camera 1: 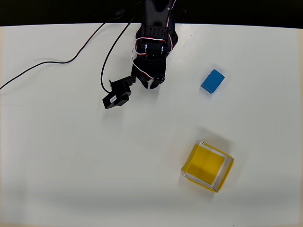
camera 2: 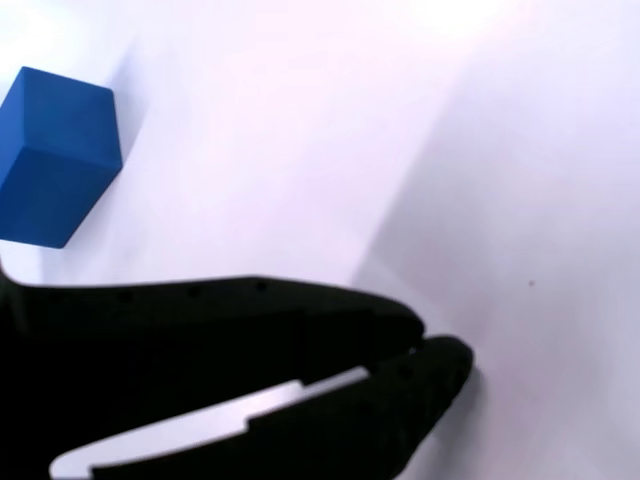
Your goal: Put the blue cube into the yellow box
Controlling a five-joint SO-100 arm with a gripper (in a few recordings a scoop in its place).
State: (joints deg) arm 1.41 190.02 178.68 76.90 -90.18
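The blue cube (camera 1: pixel 212 81) lies on the white table at the right, apart from everything else. In the wrist view the blue cube (camera 2: pixel 58 155) sits at the upper left, well off from the fingers. The yellow box (camera 1: pixel 208 166), with a yellow floor and pale walls, stands open and empty at the lower right. My black gripper (camera 1: pixel 150 85) is down at the table at the top centre, left of the cube. In the wrist view my gripper (camera 2: pixel 430 345) is shut, its tips meeting with nothing between them.
A black cable (camera 1: pixel 71 59) runs across the table from the left edge toward the arm's base, and a second one loops down beside the arm. The wrist camera's black mount (camera 1: pixel 117 97) sticks out to the left of the gripper.
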